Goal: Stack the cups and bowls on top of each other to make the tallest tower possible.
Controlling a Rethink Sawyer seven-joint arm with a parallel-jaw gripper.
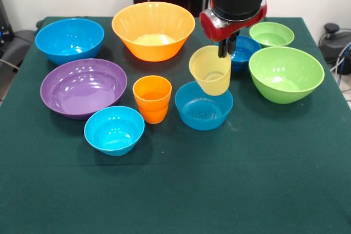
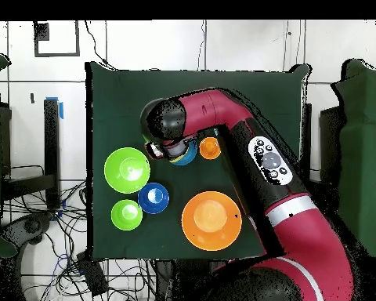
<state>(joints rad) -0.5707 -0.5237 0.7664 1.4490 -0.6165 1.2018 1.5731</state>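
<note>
My gripper point(image 1: 223, 49) is shut on the far rim of the translucent pale yellow cup point(image 1: 210, 72). It holds the cup tilted in the air, just above a small light blue bowl point(image 1: 203, 108). The orange cup point(image 1: 152, 97) stands upright to the left of that bowl. A second small light blue bowl point(image 1: 114, 130) sits nearer the front. In the overhead view the arm point(image 2: 222, 117) covers the gripper and the yellow cup. The orange cup point(image 2: 210, 147) shows beside the arm.
Large bowls stand around: purple point(image 1: 82, 87), blue point(image 1: 69, 39), orange point(image 1: 153, 30) and lime green point(image 1: 286, 73). A small dark blue bowl point(image 1: 245, 51) and a small lime green bowl point(image 1: 271, 33) sit behind the gripper. The table point(image 1: 219, 190) has a dark green cloth.
</note>
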